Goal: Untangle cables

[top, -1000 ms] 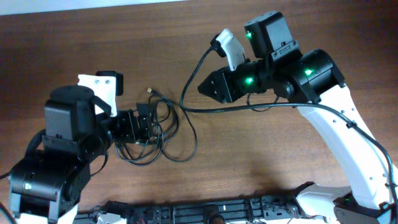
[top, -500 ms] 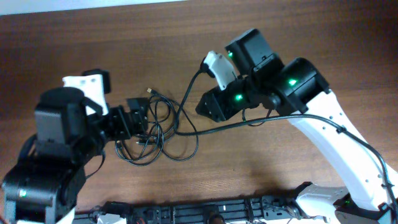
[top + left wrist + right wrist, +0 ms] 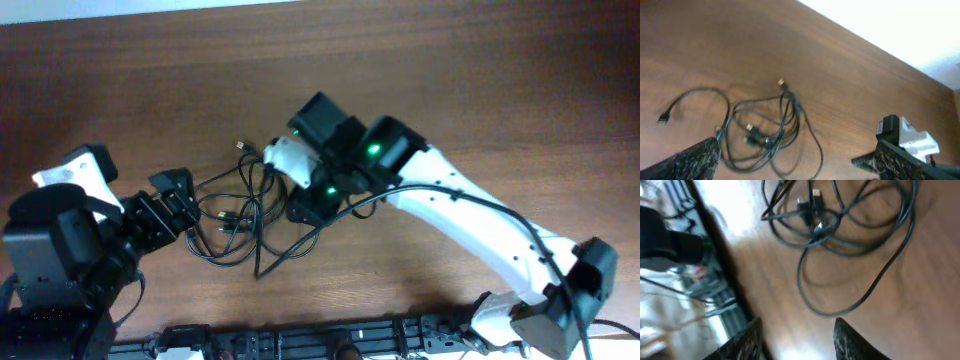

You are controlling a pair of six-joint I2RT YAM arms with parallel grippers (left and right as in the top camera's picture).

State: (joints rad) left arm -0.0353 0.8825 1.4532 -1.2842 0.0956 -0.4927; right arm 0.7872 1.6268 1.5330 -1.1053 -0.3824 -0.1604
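My left gripper (image 3: 785, 152) is spread as wide as it goes and sits high over the brown wooden tabletop (image 3: 480, 100); nothing is in it; I judge the wide spread is meant to take in a loop without snagging its neighbours; the heap of thin black cables with small dark plugs (image 3: 238, 215) lies just ahead of its fingers, untouched, with one stray plug end (image 3: 662, 120) trailing off to the side; my right gripper (image 3: 797, 322) hangs over the opposite flank of the heap, fingers parted and only bare wood between them; the knotted crossings lie beyond its fingertips, and the outermost slack loop curves just before the gap, likely the easiest strand to draw clear.
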